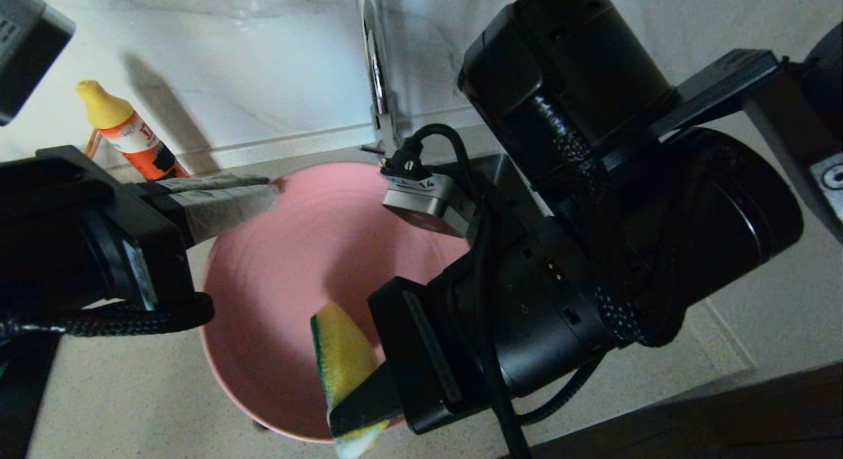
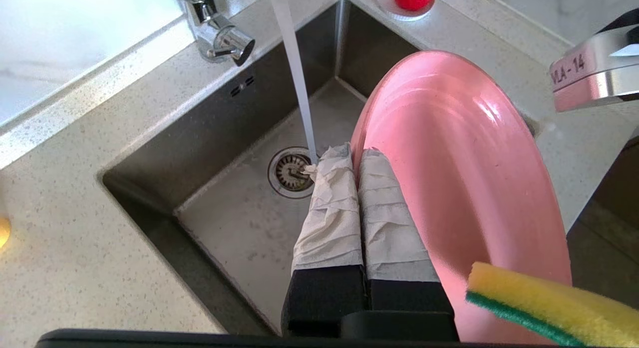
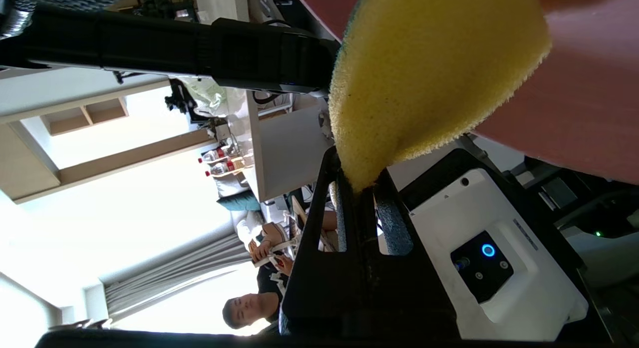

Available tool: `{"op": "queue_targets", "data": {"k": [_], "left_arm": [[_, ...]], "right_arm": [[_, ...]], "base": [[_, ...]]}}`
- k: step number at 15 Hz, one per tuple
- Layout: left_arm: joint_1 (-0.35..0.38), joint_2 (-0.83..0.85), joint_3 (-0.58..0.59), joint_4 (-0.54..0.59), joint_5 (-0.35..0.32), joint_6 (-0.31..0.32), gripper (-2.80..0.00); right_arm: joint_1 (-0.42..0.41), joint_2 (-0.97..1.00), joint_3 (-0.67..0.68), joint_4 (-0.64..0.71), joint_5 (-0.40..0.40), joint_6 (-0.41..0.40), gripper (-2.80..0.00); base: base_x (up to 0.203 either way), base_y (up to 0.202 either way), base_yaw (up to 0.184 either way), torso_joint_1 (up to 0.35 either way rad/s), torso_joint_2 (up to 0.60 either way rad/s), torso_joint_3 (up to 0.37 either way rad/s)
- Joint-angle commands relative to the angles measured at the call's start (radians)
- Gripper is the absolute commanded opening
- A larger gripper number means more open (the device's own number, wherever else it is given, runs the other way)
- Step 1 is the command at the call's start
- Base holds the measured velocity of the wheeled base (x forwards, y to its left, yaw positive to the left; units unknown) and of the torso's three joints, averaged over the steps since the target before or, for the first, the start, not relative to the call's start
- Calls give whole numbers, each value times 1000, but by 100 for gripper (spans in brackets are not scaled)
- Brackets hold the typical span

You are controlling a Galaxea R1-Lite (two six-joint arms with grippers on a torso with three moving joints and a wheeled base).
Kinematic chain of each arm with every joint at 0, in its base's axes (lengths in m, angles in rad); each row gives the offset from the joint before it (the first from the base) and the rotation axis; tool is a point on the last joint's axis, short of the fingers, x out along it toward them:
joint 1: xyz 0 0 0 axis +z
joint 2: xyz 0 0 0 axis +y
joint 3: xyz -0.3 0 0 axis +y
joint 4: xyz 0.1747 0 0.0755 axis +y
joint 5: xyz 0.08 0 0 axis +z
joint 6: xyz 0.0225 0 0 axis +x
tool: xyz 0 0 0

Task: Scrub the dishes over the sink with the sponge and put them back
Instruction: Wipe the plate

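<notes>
The sink [image 2: 239, 208], a deep steel basin, lies directly below the left gripper [image 2: 355, 158], with water from the tap [image 2: 217, 31] falling onto the drain strainer [image 2: 290, 172] just past the fingertips. This placement appears intended to let runoff fall into the basin.

The pink plate [image 2: 459, 188] is held on edge over the sink. The left gripper's paper-wrapped fingers [image 2: 329, 218] are pressed together on the plate's rim, one on each face, which leaves the ringed face open toward the right arm.

The right gripper [image 3: 362, 185] pinches the yellow sponge [image 3: 429, 73] by one narrow end, jaws closed tight enough to squash it. The free end extends beyond the fingertips and lies against the plate's face, near the lower rim in the head view. The green scouring layer [image 2: 514, 315] runs along one side.

Judgement: scrubbing of the plate is in progress. The bowl and chopsticks are not in view.
</notes>
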Motion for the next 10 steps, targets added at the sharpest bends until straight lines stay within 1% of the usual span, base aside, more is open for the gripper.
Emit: {"op": "queue_targets", "data": {"k": [1, 10], "left_arm": [[0, -1, -2, -1, 2, 3, -280], [0, -7, -1, 0, 2, 3, -280]], "right_arm": [[-9, -3, 2, 17, 2, 2, -280], [-114, -17, 10, 18, 4, -4, -280]], "base": [[0, 0, 0, 0, 0, 0], [0, 0, 0, 0, 0, 0]]}}
